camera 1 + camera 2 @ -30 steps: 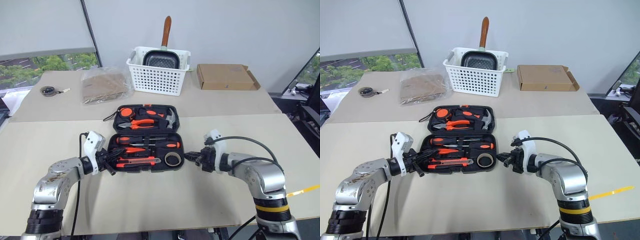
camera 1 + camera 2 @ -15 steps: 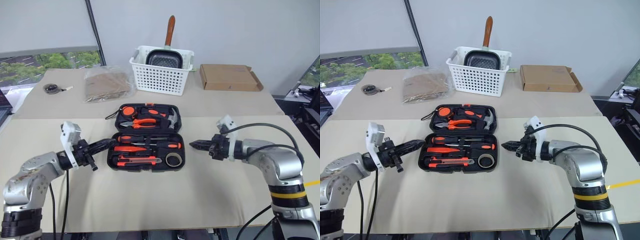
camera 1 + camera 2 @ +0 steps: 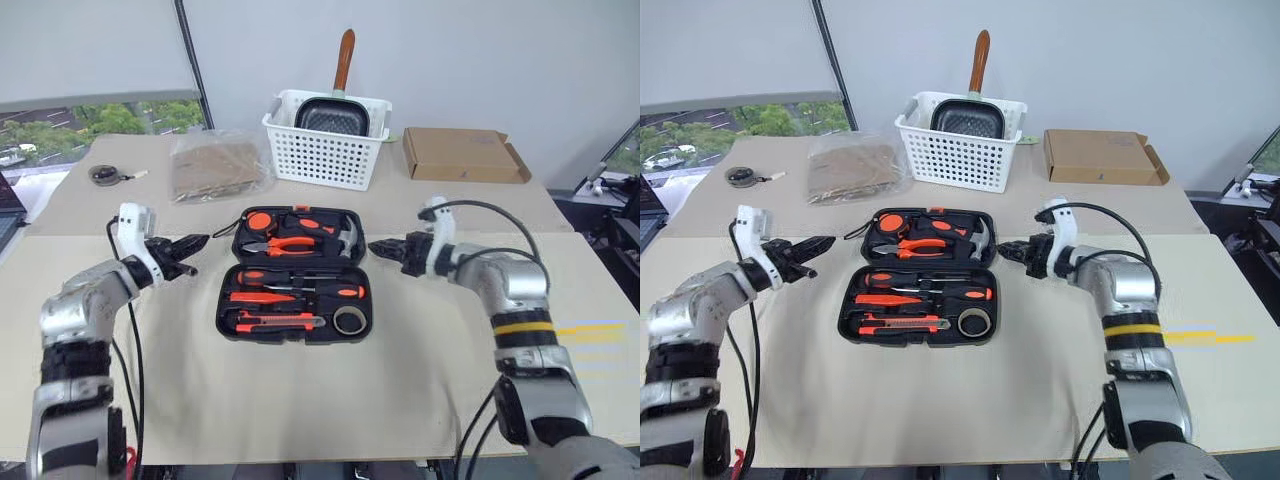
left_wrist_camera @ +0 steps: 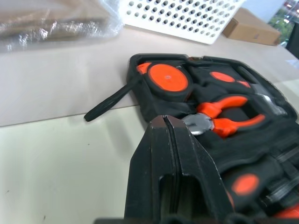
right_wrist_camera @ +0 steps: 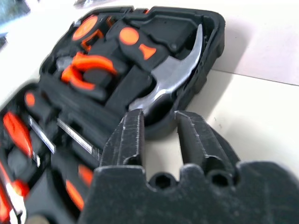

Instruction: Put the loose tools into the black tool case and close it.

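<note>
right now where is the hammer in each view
Left eye view: hammer at the far right corner of the black tool case.
Right eye view: same corner, beside the right gripper.
Left wrist view: its head at the picture's right edge.
Right wrist view: claw just past the fingertips.
Shared landmark: the orange-handled pliers.

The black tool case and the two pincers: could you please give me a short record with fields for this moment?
case: black tool case lies open on the table
contents: screwdrivers, utility knife and tape ring in the near half
left pincer: shut, empty, beside the case's far left corner
right pincer: slightly open, empty, beside the far right corner
</note>
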You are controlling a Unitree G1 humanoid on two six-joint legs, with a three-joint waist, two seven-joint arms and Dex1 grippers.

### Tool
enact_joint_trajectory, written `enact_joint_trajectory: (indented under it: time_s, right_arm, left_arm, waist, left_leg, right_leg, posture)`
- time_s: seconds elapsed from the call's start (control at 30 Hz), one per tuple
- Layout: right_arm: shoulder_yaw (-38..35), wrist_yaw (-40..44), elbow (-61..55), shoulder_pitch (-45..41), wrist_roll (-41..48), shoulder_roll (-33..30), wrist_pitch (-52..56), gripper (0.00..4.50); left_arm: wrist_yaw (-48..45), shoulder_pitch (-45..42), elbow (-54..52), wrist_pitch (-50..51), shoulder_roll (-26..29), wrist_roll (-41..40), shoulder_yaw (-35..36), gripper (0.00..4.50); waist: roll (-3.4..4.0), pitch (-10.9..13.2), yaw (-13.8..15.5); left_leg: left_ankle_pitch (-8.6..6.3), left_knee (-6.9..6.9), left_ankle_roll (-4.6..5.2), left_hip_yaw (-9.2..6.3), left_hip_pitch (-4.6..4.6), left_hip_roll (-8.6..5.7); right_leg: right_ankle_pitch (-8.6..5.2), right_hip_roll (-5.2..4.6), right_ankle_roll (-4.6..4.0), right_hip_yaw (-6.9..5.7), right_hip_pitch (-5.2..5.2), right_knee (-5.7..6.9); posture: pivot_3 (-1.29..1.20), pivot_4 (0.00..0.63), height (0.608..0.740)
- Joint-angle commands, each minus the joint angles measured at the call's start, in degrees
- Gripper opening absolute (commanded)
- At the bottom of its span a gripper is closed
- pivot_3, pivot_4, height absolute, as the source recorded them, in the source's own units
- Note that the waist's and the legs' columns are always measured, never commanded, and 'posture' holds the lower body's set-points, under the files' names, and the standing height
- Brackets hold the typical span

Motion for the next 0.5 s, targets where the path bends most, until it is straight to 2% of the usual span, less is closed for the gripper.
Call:
enact_joint_trajectory:
  time_s: [0.03, 0.27, 0.5]
  right_arm:
    - [-2.39, -0.43, 6.1, -4.6, 0.35, 1.11, -2.56, 1.15]
    - [-2.35, -1.78, 17.66, -9.74, -1.98, 3.4, -6.6, 1.15]
    - [-3.18, -0.7, 22.1, -11.6, -2.13, 4.02, -8.12, 1.15]
  left_arm:
    - [-2.35, -6.55, 9.8, -2.96, 0.21, 2.75, -1.2, 0.0]
    - [-4.61, -15.75, 26.3, -7.74, -0.7, 6.81, -2.04, 0.0]
    - [-6.66, -19.16, 32.4, -9.38, -1.42, 8.11, -1.15, 0.0]
  waist:
    - [0.0, 0.0, -0.22]
    - [-0.01, -0.01, -1.17]
    - [-0.01, -0.01, -1.66]
  left_leg:
    - [0.0, -0.01, 0.0, 0.01, -0.02, -0.02]
    - [-0.02, -0.02, 0.03, 0.06, -0.07, -0.06]
    - [-0.01, -0.02, 0.0, 0.08, -0.05, -0.03]
  right_leg:
    - [0.01, 0.0, 0.02, 0.0, 0.0, 0.0]
    - [0.04, -0.03, 0.06, 0.01, 0.0, -0.03]
    - [0.04, -0.03, 0.07, 0.0, -0.01, 0.02]
  posture:
    - [0.0, 0.15, 0.7]
    - [0.0, 0.15, 0.7]
    - [0.0, 0.15, 0.7]
